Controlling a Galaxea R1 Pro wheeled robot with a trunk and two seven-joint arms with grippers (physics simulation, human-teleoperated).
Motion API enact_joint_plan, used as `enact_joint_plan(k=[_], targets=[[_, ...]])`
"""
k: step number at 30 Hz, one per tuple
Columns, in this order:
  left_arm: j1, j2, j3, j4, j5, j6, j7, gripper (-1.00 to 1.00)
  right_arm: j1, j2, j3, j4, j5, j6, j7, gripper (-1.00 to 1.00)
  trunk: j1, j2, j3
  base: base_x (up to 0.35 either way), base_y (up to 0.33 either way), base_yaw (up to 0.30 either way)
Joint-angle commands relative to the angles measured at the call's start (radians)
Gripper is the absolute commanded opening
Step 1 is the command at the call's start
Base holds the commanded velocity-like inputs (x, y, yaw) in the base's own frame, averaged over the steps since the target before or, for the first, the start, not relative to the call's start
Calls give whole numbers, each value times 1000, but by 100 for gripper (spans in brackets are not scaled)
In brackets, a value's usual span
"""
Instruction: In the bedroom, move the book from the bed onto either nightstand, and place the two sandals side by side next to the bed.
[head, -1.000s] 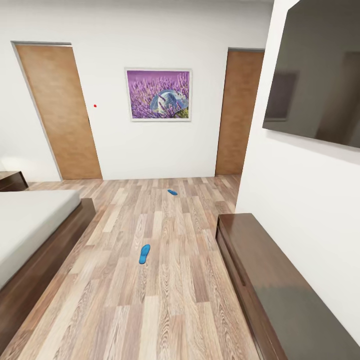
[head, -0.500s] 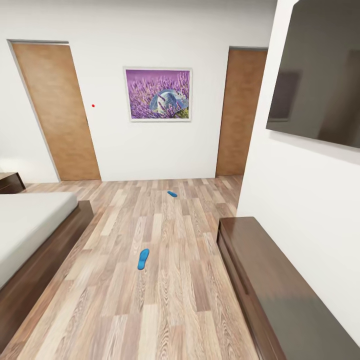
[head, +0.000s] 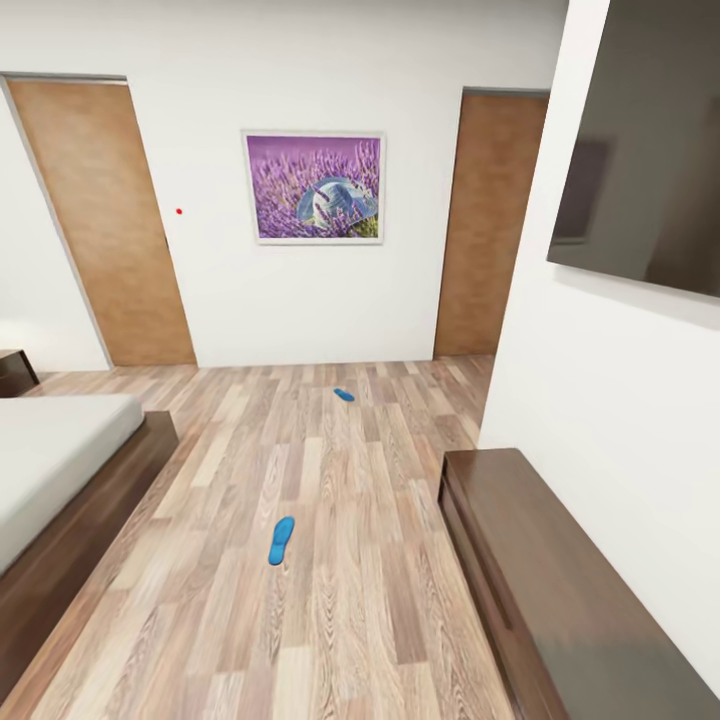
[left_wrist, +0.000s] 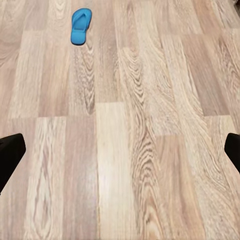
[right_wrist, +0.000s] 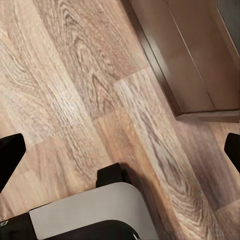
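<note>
Since the earlier frames the whole head view has shifted: doors, picture and dresser spread outward from the centre of the frame, so the camera moved fwd, not the things.

Near bright-blue flat sandal lies on the brown-grey wood-plank floor, mid-room, between the low bed w/ off-white mattress and dark brown frame at left and the long low dark-brown dresser at right. It also shows in the left wrist view, well apart from the gripper. Second blue sandal lies farther off, nearer the back white wall, well apart from the first.

Corner of a small dark reddish-brown nightstand shows beyond the bed. Back wall carries a framed purple lavender picture between two plain brown wooden doors. Big dark flat screen hangs on the right wall above the dresser.

Left gripper: black fingertips at opposite edges, spread wide, nothing between, only floor. Right gripper: likewise wide apart, over floor beside the dresser base, w/ part of the robot's grey-and-black body below.
</note>
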Motion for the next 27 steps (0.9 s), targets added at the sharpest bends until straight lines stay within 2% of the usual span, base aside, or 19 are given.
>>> enact_joint_plan(k=[1, 15, 27], targets=[[0, 0, 0, -1, 1, -2, -1, 100, 0, 0, 0, 0, -10, -1, 0, 100, 1, 0, -1, 327, 0, 0], [0, 0, 0, -1, 1, -2, -1, 100, 0, 0, 0, 0, -10, -1, 0, 100, 1, 0, -1, 283, 0, 0], [0, 0, 0, -1, 1, -3, -1, 100, 0, 0, 0, 0, -10, -1, 0, 100, 1, 0, -1, 83, 0, 0]])
